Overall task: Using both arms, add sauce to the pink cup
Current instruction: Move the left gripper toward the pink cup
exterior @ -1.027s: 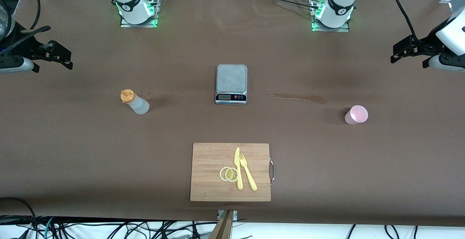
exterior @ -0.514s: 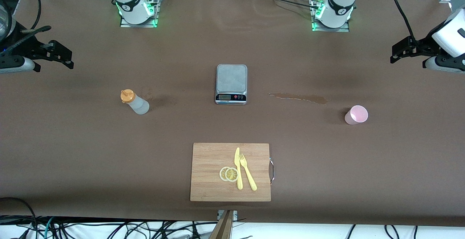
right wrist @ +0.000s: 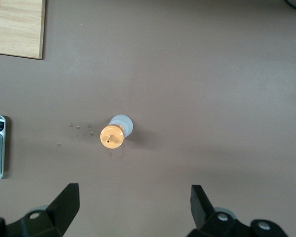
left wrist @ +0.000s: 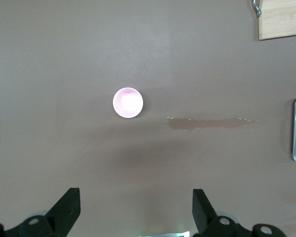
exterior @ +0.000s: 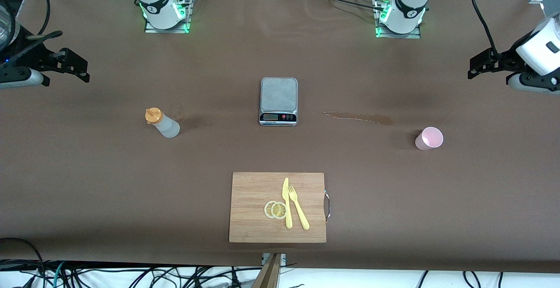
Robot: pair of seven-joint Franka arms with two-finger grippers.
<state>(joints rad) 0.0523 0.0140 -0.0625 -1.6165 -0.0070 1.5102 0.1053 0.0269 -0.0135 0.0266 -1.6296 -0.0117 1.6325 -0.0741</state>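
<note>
Grippers both hang spread and empty: drop your right gripper (right wrist: pixel 130 210) squarely around the sauce bottle (exterior: pixel 162 123), your left gripper (left wrist: pixel 134 210) around the pink cup (exterior: pixel 429 138).

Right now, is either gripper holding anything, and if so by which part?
Nothing is held. The left gripper hangs open above the pink cup, and the right gripper hangs open above the sauce bottle. Both stand untouched on the table.

A grey kitchen scale (exterior: pixel 278 101) sits mid-table. Nearer the front camera lies a wooden cutting board (exterior: pixel 253 191) carrying two lemon slices (exterior: pixel 276 209), a yellow knife (exterior: pixel 287 202) and a yellow fork (exterior: pixel 298 207). A brown spill streak (exterior: pixel 359 117) stains the table beside the scale, toward the left arm's end.
</note>
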